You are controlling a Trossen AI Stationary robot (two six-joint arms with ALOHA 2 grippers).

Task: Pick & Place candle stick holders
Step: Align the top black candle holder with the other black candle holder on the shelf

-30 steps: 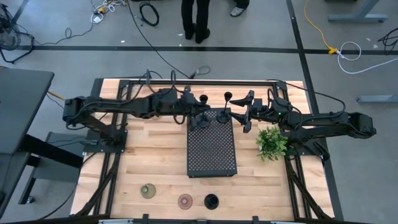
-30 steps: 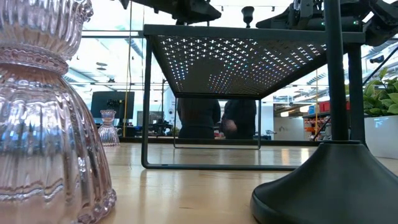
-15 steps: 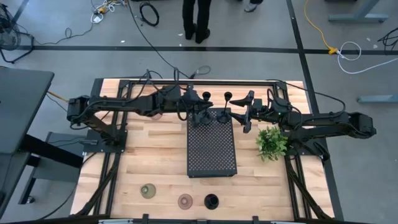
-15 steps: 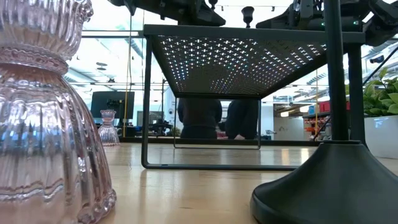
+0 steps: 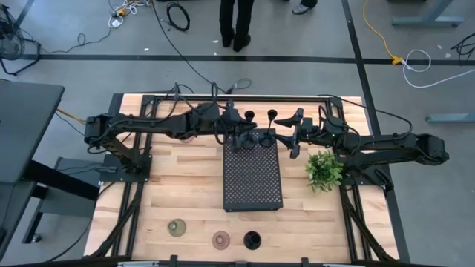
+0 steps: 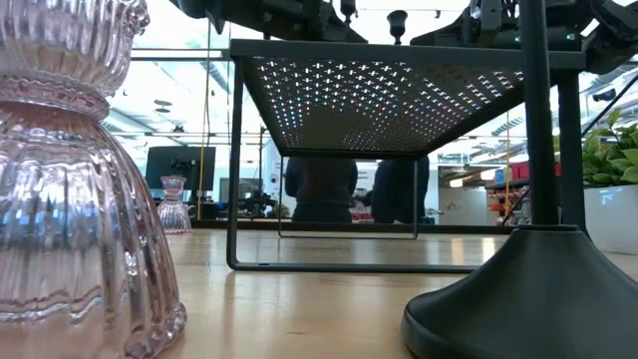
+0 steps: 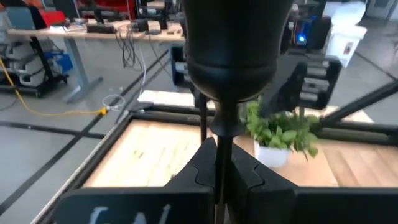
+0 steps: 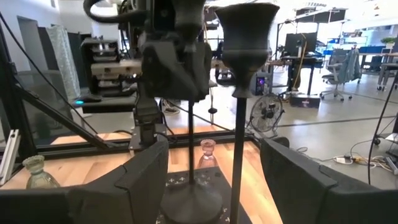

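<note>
The left claw [image 5: 246,136] was pinched on the slim stem of a black holder [image 7: 231,46], gripping below its cup, above the far end of the tray [image 5: 253,178]. The right claw [image 5: 291,137] stood spread wide, touching nothing. Between its fingers [image 8: 144,174] and just ahead stood a second black holder [image 8: 244,37], upright on the tray's far edge. Well away from both claws, at the worktop's [image 5: 185,185] near edge, sat an olive holder [image 5: 177,227], a pink holder [image 5: 221,239] and a third black holder [image 5: 252,239]. Another pink holder [image 6: 173,203] stood farther back.
</note>
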